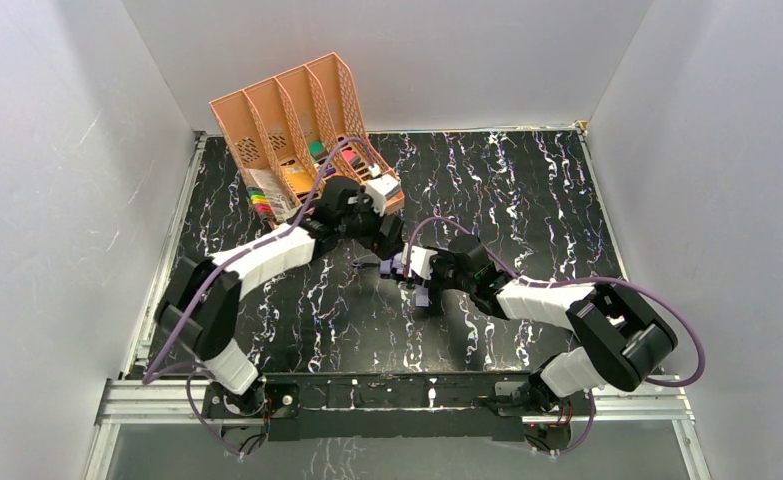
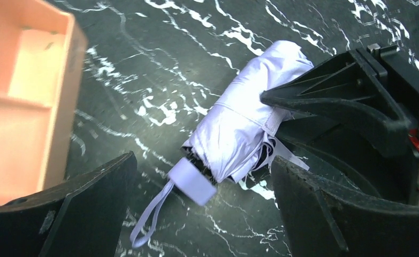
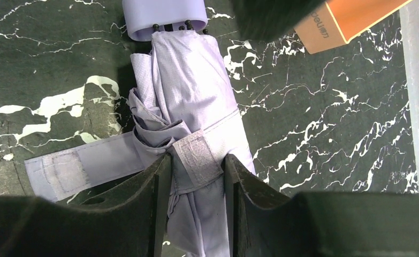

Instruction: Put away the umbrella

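I've got the umbrella (image 2: 244,120) folded mid-table (image 1: 527,200), 5 o'clock of the file organiser (image 1: 292,125), right gripper (image 3: 196,166) pinching its soft, light, slippery bundle at the strap (image 3: 78,171), left gripper (image 2: 202,160) spread wide above; the stiff handle (image 2: 192,181) looks like the surer hold.

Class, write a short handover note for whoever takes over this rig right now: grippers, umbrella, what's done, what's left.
Left gripper: open, hovering over the handle of the umbrella, touching nothing.
Right gripper: shut on the umbrella across its folded canopy.
Umbrella: folded, on the table near the file organiser; closure strap unfastened.
Done: canopy collapsed.
Left: probably fasten the strap, then stow it.
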`<state>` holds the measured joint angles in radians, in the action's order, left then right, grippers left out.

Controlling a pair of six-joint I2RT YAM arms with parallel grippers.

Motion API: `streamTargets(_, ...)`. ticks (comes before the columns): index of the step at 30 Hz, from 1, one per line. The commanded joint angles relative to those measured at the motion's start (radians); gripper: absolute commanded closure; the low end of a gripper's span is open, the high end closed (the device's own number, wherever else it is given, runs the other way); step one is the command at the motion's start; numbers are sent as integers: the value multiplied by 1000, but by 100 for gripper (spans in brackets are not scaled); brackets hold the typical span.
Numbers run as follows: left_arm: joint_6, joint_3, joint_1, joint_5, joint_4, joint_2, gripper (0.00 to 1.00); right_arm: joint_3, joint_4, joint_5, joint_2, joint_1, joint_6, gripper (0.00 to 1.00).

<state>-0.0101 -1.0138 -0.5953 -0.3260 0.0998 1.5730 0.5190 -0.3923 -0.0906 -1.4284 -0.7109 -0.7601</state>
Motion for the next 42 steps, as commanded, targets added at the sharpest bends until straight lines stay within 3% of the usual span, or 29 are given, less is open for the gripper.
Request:
streamTargets(1, -112, -129, 10, -231, -125, 140, 4, -39, 142, 59, -41, 2, -1, 54)
streamTargets(13, -269, -343, 19, -422, -286, 365, 4, -40, 153, 33, -38, -5, 3, 54)
streamTargets(24, -294, -365, 25, -490, -334, 457, 12, -22, 178, 19, -35, -7, 15, 54)
streamTargets(32, -304, -372, -11, -417, -391, 498, 29, -25, 177, 19, -16, -7, 22, 55)
streamTargets(39, -310, -321, -31, -342, -406, 503, 54, -37, 151, 8, 22, -4, 36, 55)
streamTargets(42, -307, -304, -43, -293, -422, 511, 71, -37, 144, 5, 36, -5, 40, 55)
